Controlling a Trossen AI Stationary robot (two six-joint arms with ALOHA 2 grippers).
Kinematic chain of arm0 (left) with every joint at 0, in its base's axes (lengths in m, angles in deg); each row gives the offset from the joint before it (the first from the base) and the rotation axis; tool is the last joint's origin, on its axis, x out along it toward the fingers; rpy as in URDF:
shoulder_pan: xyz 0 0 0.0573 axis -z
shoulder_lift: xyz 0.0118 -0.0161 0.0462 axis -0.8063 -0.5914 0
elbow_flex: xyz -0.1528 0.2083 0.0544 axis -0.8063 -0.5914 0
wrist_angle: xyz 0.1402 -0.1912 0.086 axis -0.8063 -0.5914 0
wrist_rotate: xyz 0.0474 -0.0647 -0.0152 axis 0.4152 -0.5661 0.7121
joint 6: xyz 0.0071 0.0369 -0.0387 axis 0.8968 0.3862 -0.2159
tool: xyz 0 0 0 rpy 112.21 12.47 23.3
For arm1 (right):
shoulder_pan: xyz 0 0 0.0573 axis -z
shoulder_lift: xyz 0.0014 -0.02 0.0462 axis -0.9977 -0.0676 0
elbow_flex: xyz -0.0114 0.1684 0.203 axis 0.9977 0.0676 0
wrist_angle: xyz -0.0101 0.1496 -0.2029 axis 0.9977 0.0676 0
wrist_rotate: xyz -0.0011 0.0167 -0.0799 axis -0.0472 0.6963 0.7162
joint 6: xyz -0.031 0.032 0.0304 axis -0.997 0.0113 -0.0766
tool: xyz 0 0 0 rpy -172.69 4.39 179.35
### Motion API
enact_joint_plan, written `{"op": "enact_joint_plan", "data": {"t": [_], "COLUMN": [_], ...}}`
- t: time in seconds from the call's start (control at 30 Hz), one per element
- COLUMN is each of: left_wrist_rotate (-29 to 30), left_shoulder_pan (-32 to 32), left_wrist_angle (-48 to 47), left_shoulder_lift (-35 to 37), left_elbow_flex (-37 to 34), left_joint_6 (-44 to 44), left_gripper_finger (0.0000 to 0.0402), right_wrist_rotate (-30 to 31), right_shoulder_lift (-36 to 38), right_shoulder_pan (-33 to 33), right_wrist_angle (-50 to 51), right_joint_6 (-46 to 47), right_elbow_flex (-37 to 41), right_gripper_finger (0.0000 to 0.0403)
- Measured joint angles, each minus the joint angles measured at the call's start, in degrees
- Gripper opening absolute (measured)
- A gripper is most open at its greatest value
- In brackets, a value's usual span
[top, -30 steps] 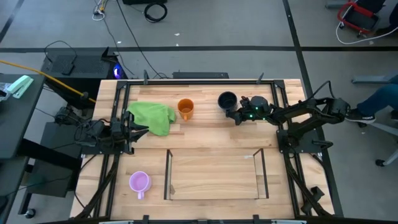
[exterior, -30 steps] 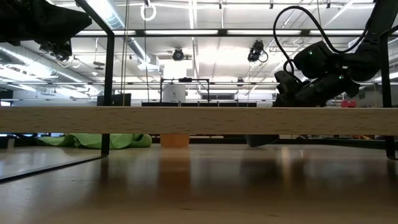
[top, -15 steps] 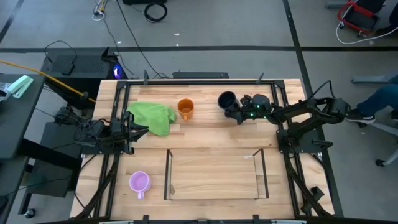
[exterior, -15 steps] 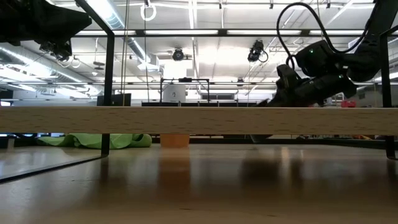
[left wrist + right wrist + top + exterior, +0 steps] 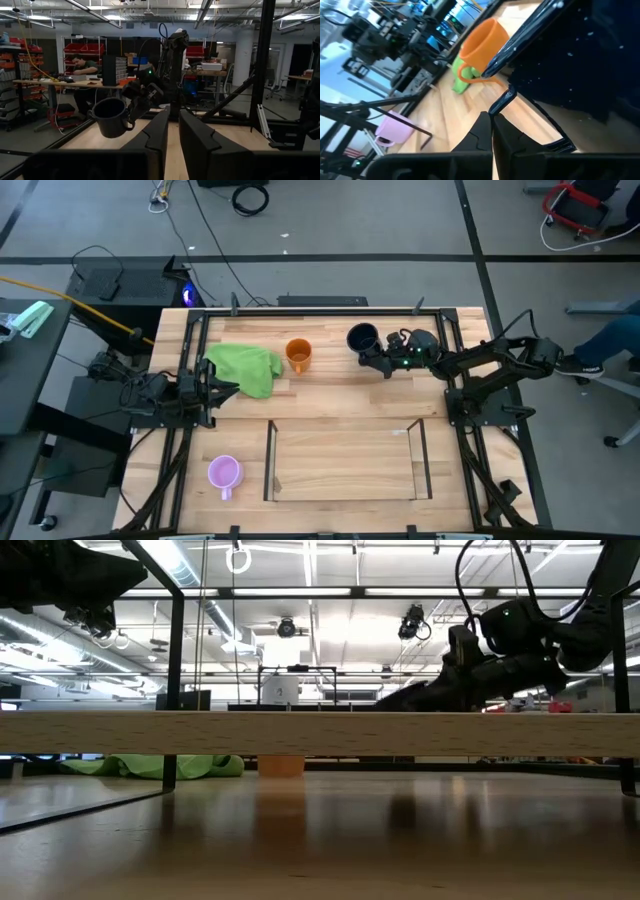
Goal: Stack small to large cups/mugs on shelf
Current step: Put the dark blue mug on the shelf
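The black mug [image 5: 362, 337] hangs above the far right part of the table, held by my right gripper [image 5: 379, 357]; it also shows in the left wrist view [image 5: 111, 117]. The orange mug [image 5: 298, 355] stands on its base on the table beside the green cloth [image 5: 245, 367]. The light purple mug [image 5: 224, 473] stands at the near left, outside the shelf [image 5: 345, 468], which holds nothing. My left gripper [image 5: 232, 387] is slightly open and empty at the table's left edge. My right gripper pinches the black mug's thin handle [image 5: 501, 102] between its two fingers, coming level from the table's right side. The mug is lifted clear of the table, its opening up and a little tilted [image 5: 107, 106].
The shelf's open black side frames [image 5: 269, 461] stand at the near middle. The metal frame posts [image 5: 446, 330] rise along the table's edges. The shelf's wooden bar [image 5: 320, 732] crosses the low view. A person sits at a desk [image 5: 82, 65] in the room behind.
My right gripper has risen with the black mug and gone a little toward the table's left and far edges. The mug stood on the table a second ago and now hangs clear of it.
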Motion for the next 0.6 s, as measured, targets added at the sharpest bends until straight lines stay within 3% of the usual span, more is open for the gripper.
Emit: {"op": "enact_joint_plan", "data": {"t": [0.27,0.6], "left_wrist_rotate": [0.0,0.0], "left_shoulder_pan": [0.0,0.01], "left_wrist_angle": [0.0,-0.02], "left_shoulder_lift": [0.0,0.0], "left_elbow_flex": [0.0,0.0], "left_joint_6": [0.0,-0.35], "left_gripper_finger": [0.0055,0.005], "right_wrist_rotate": [-0.31,0.88], "right_shoulder_lift": [0.02,0.02], "right_shoulder_pan": [0.0,1.39], "right_wrist_angle": [-0.1,8.76], "right_joint_6": [0.39,-1.06], "right_elbow_flex": [0.0,0.22], "right_gripper_finger": [0.0,0.0]}}
